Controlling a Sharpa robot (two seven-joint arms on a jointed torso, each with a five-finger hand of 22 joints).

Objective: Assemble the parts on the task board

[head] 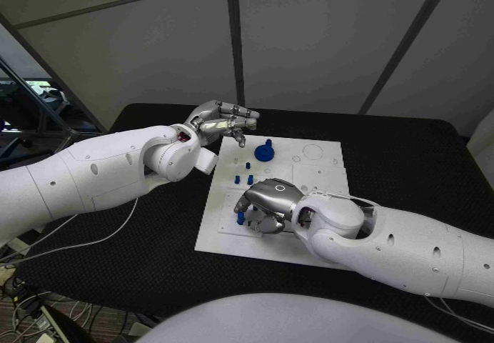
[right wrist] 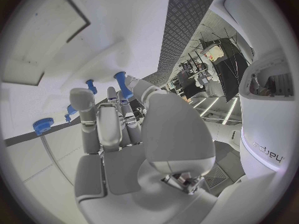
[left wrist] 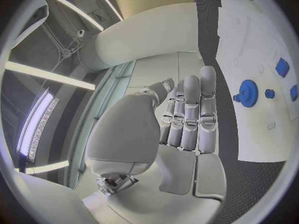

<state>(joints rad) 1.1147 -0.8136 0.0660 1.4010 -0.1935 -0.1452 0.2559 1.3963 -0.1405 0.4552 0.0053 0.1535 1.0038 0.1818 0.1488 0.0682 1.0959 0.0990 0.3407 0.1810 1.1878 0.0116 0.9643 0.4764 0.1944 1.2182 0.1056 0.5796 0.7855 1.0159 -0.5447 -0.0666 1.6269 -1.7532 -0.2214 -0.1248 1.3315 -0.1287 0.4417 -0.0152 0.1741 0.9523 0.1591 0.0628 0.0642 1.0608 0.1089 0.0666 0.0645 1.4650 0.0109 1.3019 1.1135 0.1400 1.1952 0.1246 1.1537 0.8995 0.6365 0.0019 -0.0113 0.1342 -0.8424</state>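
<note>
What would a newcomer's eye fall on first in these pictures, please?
Probably the white task board in the middle of the black table, with the right robot hand low over its near half, a small blue part at its fingertips. Next, the blue gear at the board's far end, beside the left robot hand.

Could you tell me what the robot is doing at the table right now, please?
The robot is assembling small blue parts on the white task board. Its right hand is down over the near part of the board, with a blue peg at its fingers; whether it grips it is unclear. The left hand hovers at the board's far left corner, holding nothing. A blue gear and several small blue pegs stand on the board between the hands.
</note>
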